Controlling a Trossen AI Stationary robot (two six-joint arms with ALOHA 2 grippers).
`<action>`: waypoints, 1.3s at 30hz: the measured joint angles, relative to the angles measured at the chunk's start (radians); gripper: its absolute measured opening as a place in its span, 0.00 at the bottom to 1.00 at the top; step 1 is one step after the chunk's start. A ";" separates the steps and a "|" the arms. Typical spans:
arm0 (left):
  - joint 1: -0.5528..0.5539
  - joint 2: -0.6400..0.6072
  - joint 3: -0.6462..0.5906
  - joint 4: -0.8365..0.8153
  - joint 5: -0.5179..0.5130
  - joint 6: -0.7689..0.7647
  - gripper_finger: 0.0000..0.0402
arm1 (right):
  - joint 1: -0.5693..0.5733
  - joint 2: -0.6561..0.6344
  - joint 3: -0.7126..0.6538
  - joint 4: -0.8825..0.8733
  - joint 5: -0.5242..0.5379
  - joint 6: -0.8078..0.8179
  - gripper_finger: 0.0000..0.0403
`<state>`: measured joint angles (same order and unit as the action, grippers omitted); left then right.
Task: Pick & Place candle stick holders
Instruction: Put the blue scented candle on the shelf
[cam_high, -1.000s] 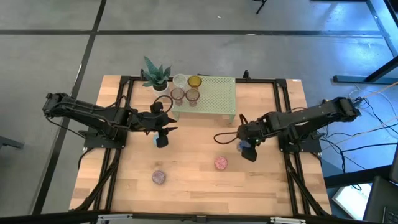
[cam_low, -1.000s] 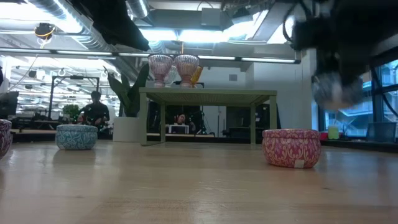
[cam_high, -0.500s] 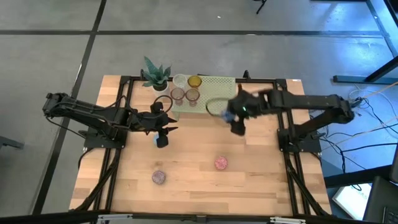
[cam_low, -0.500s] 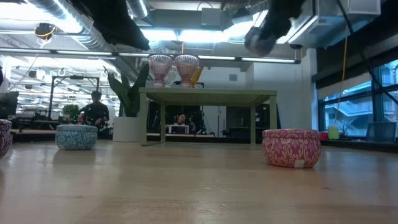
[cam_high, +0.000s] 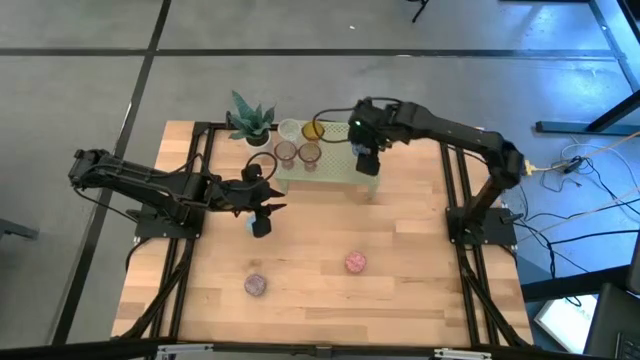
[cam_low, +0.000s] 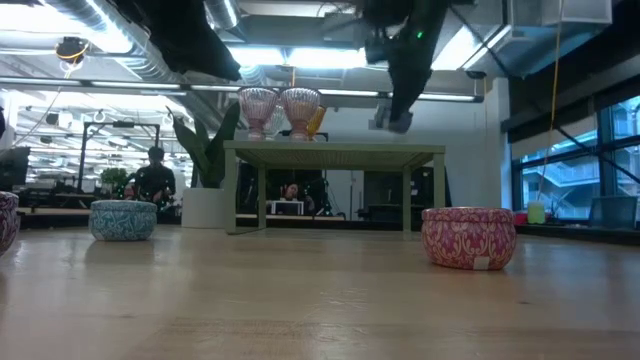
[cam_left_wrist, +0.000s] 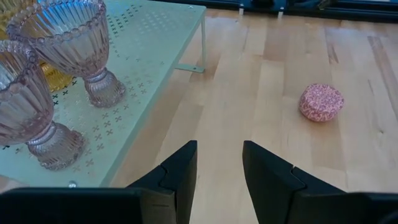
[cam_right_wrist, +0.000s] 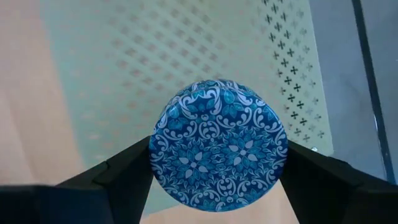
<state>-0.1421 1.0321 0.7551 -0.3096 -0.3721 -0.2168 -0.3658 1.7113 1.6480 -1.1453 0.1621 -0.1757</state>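
My right gripper (cam_high: 367, 165) hangs over the right part of the pale green stand (cam_high: 335, 160), shut on a blue patterned candle stick holder (cam_right_wrist: 217, 146). On the stand's left part stand two pinkish goblet holders (cam_high: 285, 152) (cam_high: 309, 153), an amber one (cam_high: 313, 131) and a clear one (cam_high: 289, 128). A pink holder (cam_high: 355, 262) and a mauve one (cam_high: 256, 285) rest on the table's near half. My left gripper (cam_left_wrist: 219, 168) waits open at the table's left, above a light blue holder (cam_low: 123, 220), nothing between its fingers. My right gripper pinches the blue holder by its round side wall (cam_right_wrist: 160, 155), one finger on each of two opposite sides. The fingers come from above, slanting down. The holder is lifted clear over the stand's perforated top (cam_right_wrist: 155, 62), its patterned top facing up toward the wrist.
A potted spiky plant (cam_high: 250, 120) stands at the stand's far left corner. The stand's right half (cam_left_wrist: 155, 37) is bare. Open wood lies between the pink holder and the stand. A person (cam_low: 152, 180) sits in the room beyond the table.
My right gripper has carried the blue holder up from beside the pink holder at the table's right, toward the far edge and leftward, until it hangs over the stand. It has tipped further downward on the way. The holders on the table and stand have stayed put.
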 joint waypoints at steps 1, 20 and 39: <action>0.000 0.000 0.000 0.000 0.000 -0.005 0.31 | -0.016 0.019 0.008 -0.001 -0.003 -0.016 0.77; 0.000 0.000 0.000 -0.001 0.000 -0.006 0.31 | -0.115 0.108 0.023 -0.023 -0.038 -0.118 0.77; 0.000 0.000 0.000 -0.002 0.000 -0.007 0.31 | -0.108 0.119 0.024 -0.006 0.030 -0.120 0.77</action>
<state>-0.1421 1.0321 0.7551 -0.3115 -0.3725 -0.2234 -0.4740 1.8305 1.6722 -1.1508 0.1917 -0.2959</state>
